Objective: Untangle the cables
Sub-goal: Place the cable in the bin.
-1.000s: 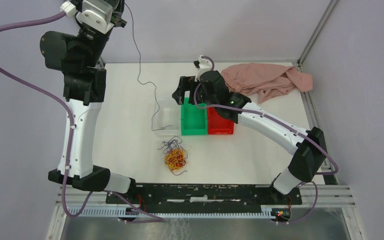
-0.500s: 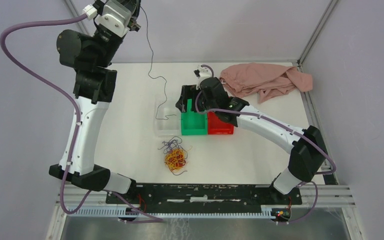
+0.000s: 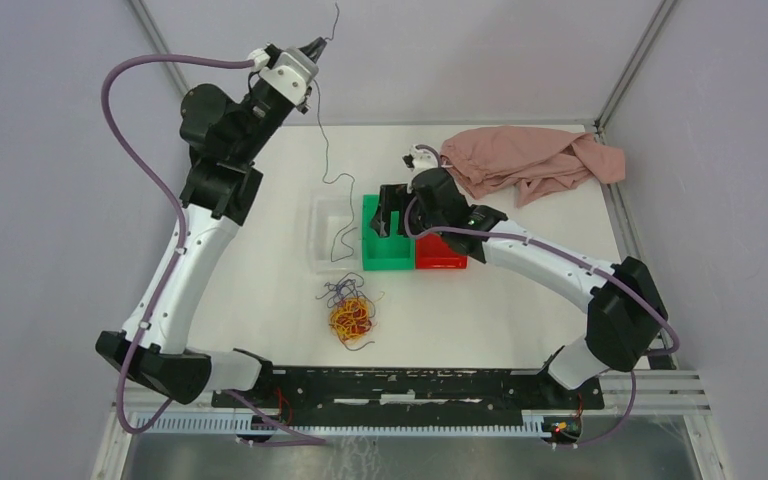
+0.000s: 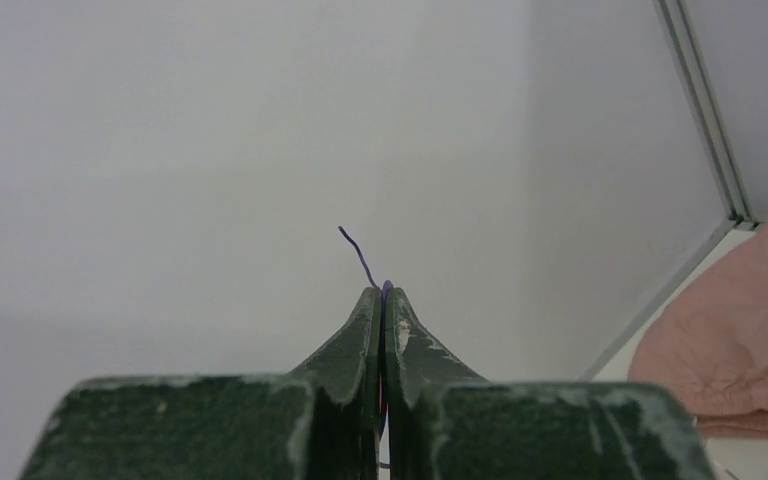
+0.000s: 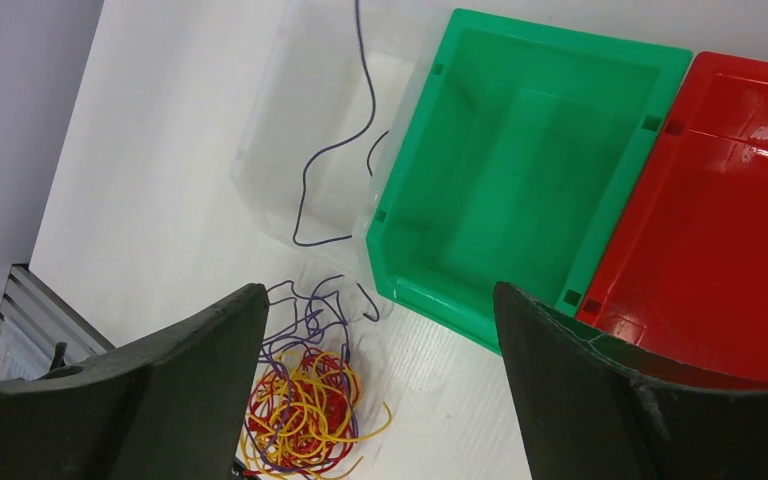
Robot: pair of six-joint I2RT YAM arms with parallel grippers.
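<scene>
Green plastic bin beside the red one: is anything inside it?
Nothing shows inside the green plastic bin; its floor looks bare. One finger of the right gripper covers only part of its near rim.

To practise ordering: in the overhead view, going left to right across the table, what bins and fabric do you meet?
clear bin → green bin → red bin → pink cloth

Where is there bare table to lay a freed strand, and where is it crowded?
Bare table lies right of the tangle, bordered by the red bin and right arm. A smaller patch: between tangle and left arm. Crowded: clear bin, green bin, pink cloth.
</scene>
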